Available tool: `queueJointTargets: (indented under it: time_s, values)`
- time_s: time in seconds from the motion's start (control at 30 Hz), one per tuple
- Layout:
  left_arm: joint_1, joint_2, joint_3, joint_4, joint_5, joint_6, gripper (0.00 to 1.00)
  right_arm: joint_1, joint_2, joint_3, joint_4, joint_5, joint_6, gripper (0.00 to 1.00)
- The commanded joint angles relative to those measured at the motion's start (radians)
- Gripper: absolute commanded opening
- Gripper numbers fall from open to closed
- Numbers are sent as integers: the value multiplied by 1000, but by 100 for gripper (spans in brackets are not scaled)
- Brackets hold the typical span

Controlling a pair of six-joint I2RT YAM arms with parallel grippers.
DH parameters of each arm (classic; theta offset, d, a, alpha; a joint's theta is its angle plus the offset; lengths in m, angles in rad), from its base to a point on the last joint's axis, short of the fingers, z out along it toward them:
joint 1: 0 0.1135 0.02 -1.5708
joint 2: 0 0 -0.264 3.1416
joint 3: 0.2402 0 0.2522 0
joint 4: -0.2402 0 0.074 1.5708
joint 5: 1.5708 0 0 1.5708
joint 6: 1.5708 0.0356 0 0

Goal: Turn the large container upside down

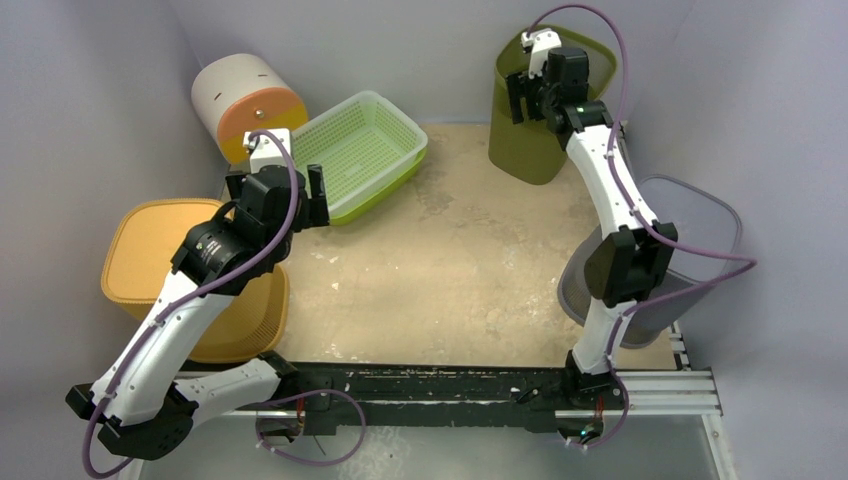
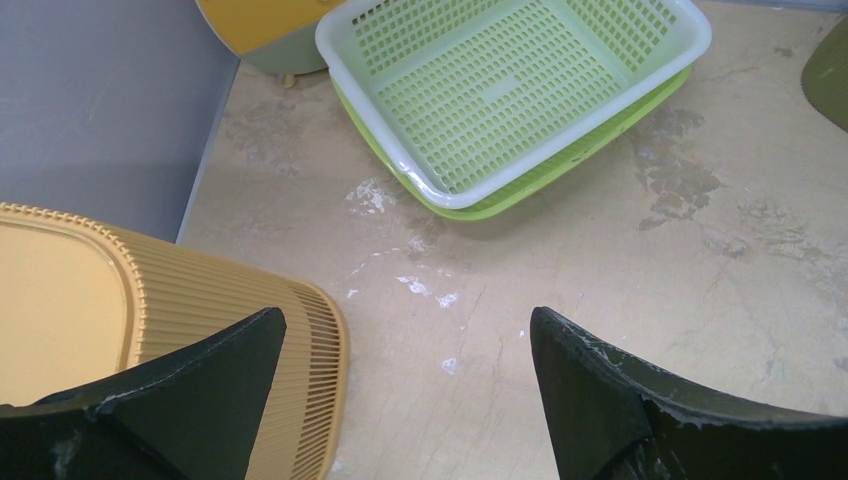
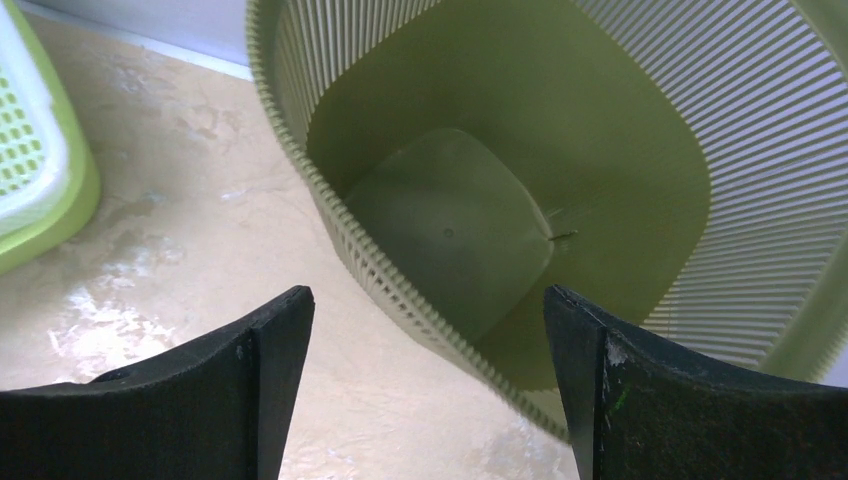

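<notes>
The tall olive-green ribbed plastic bin, upright and mouth-up at the far right of the table, is seen directly below the right gripper, whose jaws are spread wide and empty above its rim.

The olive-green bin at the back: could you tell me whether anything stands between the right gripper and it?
Nothing visible does. The right gripper, jaws open, hangs directly over the near rim of the olive-green bin. The bin is empty, and the green basket lies off to one side, apart from it.
</notes>
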Motion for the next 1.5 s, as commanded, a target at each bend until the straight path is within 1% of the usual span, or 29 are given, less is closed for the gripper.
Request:
queueJointTargets:
  time_s: [0.0, 0.13, 0.17, 0.2, 0.23, 0.37, 0.4, 0.43, 0.57, 0.6, 0.67, 0.73, 0.83, 0.9, 0.97, 1.07, 1.17, 1.27, 1.47]
  values:
    - [-2, -9, -14, 34, -9, -17, 90, -42, 24, 69, 52, 2, -37, 84]
    - [-2, -6, -32, 41, -11, -19, 90, -50, 29, 42, 82, -28, -34, 81]
    - [-2, -4, -36, 42, -12, -20, 90, -51, 29, 32, 89, -35, -33, 79]
    - [-2, -1, -38, 43, -12, -19, 90, -51, 30, 27, 91, -45, -33, 74]
    - [-2, 1, -42, 44, -13, -20, 90, -51, 30, 25, 87, -59, -32, 68]
    - [-2, 0, -59, 57, -10, -22, 90, -51, 20, 18, 81, -111, -4, 28]
    - [-2, -3, -64, 60, -7, -25, 90, -50, 13, 14, 85, -124, 4, 20]
    - [-2, -5, -67, 60, -5, -27, 90, -51, 5, 11, 90, -137, 16, 15]
    - [-2, -17, -68, 59, 3, -33, 90, -51, -19, 14, 90, -195, 76, 2]
    - [-2, -18, -63, 57, 4, -35, 90, -51, -23, 23, 86, -210, 103, 0]
    - [-2, -22, -50, 49, 4, -34, 90, -51, -41, 35, 86, -258, 154, 0]
    - [-2, -20, -27, 36, -2, -30, 90, -48, -75, 29, 106, -349, 217, 0]
    - [-2, -17, 19, 12, -18, -24, 90, -30, -157, -31, 205, -495, 346, 0]
    - [-2, -11, 55, 0, -21, -19, 90, 5, -210, -70, 272, -543, 422, 0]
    - [-2, -3, 96, -15, -20, -12, 90, 58, -252, -94, 313, -551, 473, 0]
    - [-2, 14, 138, -35, -29, 5, 90, 161, -301, -108, 331, -508, 508, 0]
    - [-2, 24, 177, -55, -46, 19, 90, 222, -361, -159, 353, -476, 569, 0]
    - [-2, 26, 207, -67, -54, 29, 90, 254, -436, -198, 338, -411, 584, 0]
    - [-2, 24, 237, -80, -58, 36, 90, 276, -520, -217, 294, -472, 628, 0]
